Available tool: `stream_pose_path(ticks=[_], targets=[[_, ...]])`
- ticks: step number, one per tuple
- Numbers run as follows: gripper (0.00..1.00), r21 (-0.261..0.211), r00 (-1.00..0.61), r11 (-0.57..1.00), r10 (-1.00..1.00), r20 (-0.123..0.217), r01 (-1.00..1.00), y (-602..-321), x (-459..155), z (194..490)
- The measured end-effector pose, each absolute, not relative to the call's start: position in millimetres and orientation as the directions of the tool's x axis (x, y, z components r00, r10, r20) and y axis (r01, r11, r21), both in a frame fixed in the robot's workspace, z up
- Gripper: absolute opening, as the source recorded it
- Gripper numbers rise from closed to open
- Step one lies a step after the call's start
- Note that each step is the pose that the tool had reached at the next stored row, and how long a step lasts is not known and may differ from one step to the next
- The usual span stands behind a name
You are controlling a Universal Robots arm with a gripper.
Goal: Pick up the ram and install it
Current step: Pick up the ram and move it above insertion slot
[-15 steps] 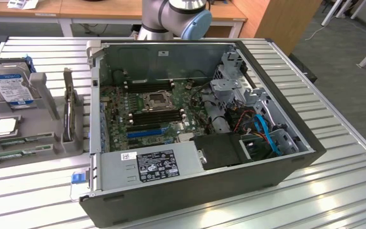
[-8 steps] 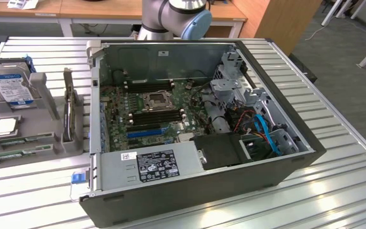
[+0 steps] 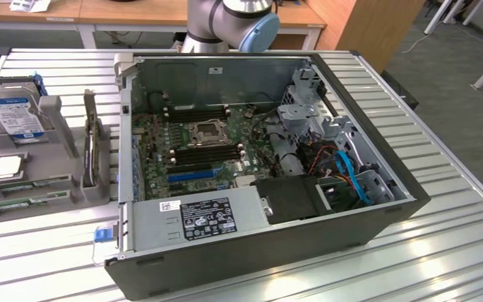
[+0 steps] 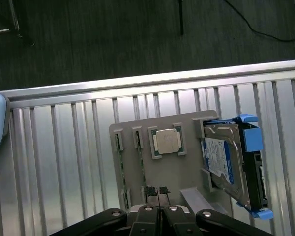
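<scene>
Ribbed aluminium slats make up the worktop [image 3: 443,251], and on it I count one open black-and-grey steel computer case [image 3: 367,220] and, to the exterior view's left of it, one moulded grey plastic holder [image 3: 57,113].

The holder carries five things. Two long, thin green ram sticks [image 3: 25,186] [image 3: 19,203] sit in narrow slots, one beside the other, at its near end. One square silver processor chip [image 3: 5,167] lies in a shallow pocket just beside them. One silver hard drive with a blue-and-white label [image 3: 11,113] leans in its blue plastic caddy at the far end. One dark flat board [image 3: 93,148] stands on edge along the side nearest the case. Both sticks are well apart from the case.

Inside the case lies one green motherboard [image 3: 153,135] with one square metal processor socket [image 3: 205,132] in the middle. Two banks of long black memory slots [image 3: 195,113] [image 3: 209,154] flank it, one on either side; I cannot tell from here whether any stick is in them. One silver power supply box with a black label [image 3: 204,217] fills the near corner, and a loop of blue cables [image 3: 352,176] lies beside it.

One grey-and-pale-blue robot arm [image 3: 233,19] rises behind the case. In the wrist view its black jaws are pressed together with nothing between them, hanging over the grey holder near the ends of the ram slots.
</scene>
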State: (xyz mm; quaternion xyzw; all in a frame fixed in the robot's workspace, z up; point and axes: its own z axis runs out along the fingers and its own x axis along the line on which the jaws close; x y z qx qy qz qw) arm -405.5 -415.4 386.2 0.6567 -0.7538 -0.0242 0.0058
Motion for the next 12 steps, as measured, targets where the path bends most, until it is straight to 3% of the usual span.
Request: stream_pose_path(ticks=[12], targets=[[0.10, 0.044, -0.117, 0.115, -0.993, -0.023, -0.992, -415.4, -405.4, 386.2]])
